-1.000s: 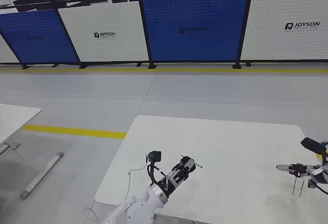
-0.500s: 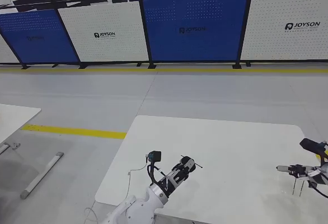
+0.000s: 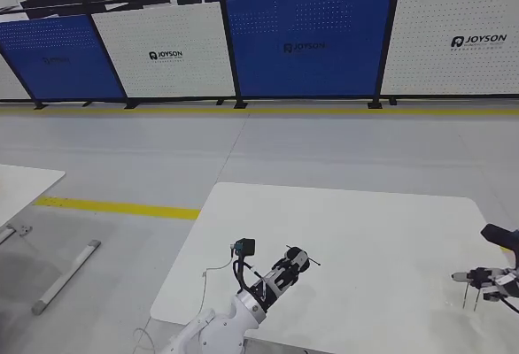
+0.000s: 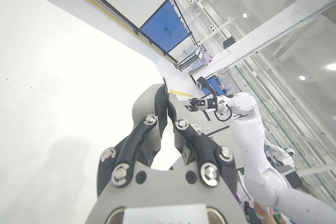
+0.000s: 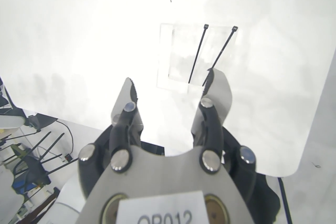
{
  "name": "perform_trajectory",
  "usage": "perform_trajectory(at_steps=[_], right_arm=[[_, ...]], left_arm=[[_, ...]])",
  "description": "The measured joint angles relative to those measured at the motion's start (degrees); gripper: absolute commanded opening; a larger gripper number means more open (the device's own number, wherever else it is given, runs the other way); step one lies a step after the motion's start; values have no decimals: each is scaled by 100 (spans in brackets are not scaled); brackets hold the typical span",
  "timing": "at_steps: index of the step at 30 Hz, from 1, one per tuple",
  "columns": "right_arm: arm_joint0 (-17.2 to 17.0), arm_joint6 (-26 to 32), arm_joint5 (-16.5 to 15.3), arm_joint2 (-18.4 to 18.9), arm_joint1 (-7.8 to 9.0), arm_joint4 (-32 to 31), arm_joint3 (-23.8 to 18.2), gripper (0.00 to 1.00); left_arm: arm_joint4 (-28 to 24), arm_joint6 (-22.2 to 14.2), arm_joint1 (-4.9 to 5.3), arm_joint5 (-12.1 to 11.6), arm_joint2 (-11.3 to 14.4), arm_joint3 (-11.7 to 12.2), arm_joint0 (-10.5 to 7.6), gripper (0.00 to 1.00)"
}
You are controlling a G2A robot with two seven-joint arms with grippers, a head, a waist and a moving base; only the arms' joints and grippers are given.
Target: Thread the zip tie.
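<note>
Centre the spread right claw [image 5: 173, 80] across one zip tie [image 5: 197, 53] at the table's [image 5: 78, 25] near right, then close; left claw [image 4: 166, 96]: pressed together.

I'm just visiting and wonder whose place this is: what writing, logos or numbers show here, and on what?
On the white wall panels: a logo and dark brand word, left unquoted.
On the blue wall panels: the same, too faint to read.
On the white label of the right gripper: dark characters, cut at the edge.
On the zip ties: none.
</note>
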Motion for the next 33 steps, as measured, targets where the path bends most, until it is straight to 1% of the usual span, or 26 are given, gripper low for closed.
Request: perform_trajectory(at_steps=[2, 3, 7, 11, 12, 14, 15, 16, 18, 23, 27, 29, 31, 32, 33], right_arm=[[45, -3, 19, -59, 4, -1, 53, 31], [61, -3, 33, -83, 8, -4, 70, 35], [108, -3, 71, -188, 32, -15, 157, 32], [164, -3, 192, -309, 60, -53, 230, 34], [181, -3, 220, -340, 64, -64, 235, 32], [227, -3, 307, -425, 70, -108, 240, 31], [252, -3, 345, -466, 70, -120, 244, 29], [280, -3, 375, -507, 69, -126, 254, 25], [359, -3, 407, -590, 62, -141, 328, 22], [586, -3, 405, -812, 8, -223, 614, 23], [704, -3, 405, -911, -21, -218, 796, 22], [766, -3, 404, -976, -36, -253, 886, 23], [831, -3, 404, -1047, -58, -284, 955, 25], [879, -3, 404, -1101, -76, -297, 1002, 28], [918, -3, 404, -1140, -90, -302, 1043, 28]], left_arm=[[0, 0, 0, 0, 0, 0, 0, 0], [0, 0, 0, 0, 0, 0, 0, 0], [0, 0, 0, 0, 0, 0, 0, 0], [0, 0, 0, 0, 0, 0, 0, 0], [0, 0, 0, 0, 0, 0, 0, 0], [0, 0, 0, 0, 0, 0, 0, 0], [0, 0, 0, 0, 0, 0, 0, 0], [0, 0, 0, 0, 0, 0, 0, 0], [0, 0, 0, 0, 0, 0, 0, 0], [0, 0, 0, 0, 0, 0, 0, 0], [0, 0, 0, 0, 0, 0, 0, 0], [0, 0, 0, 0, 0, 0, 0, 0], [0, 0, 0, 0, 0, 0, 0, 0], [0, 0, 0, 0, 0, 0, 0, 0], [0, 0, 0, 0, 0, 0, 0, 0]])
